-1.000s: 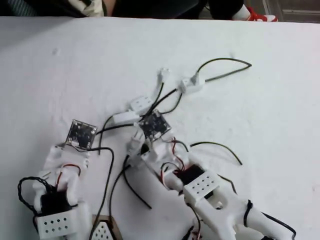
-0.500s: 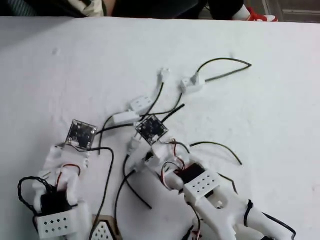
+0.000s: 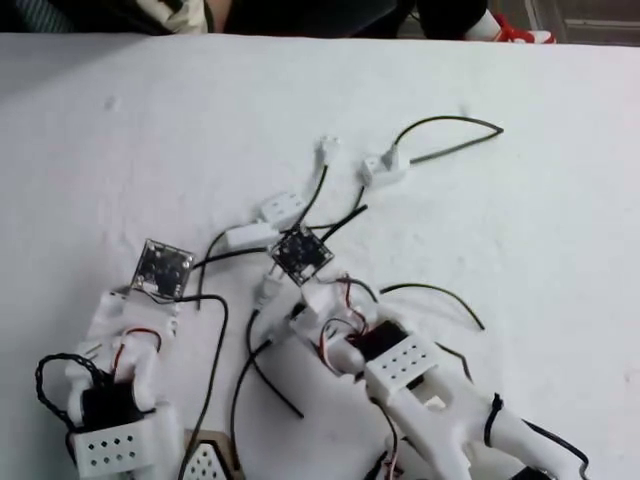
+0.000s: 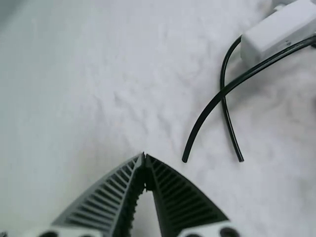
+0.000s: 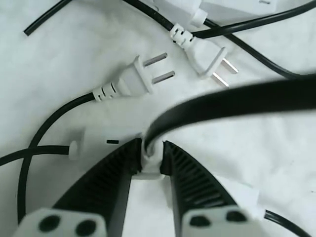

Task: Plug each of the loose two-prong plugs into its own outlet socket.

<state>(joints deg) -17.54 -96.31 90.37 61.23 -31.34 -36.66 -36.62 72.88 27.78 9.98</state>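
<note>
A two-prong plug and a second plug lie unplugged on the white table, just beyond the right gripper. That gripper, held low, is clamped on a white fitting under a black cable, and its fingers mostly hide the fitting. The left gripper hangs low with its tips together and empty. A white socket block nearby is cut off at the edge.

My right pincer pinches a white piece, but my fingers cover its sides and a blurred black cable crosses in front of it, so I cannot tell whether it is a plug or a socket. Farther off, a white casing is cut off by the picture's edge. Near my left pincer, a white block runs out of frame. From above, small circuit boards hide both pincers, and my arms are cut off at the near edge.
</note>
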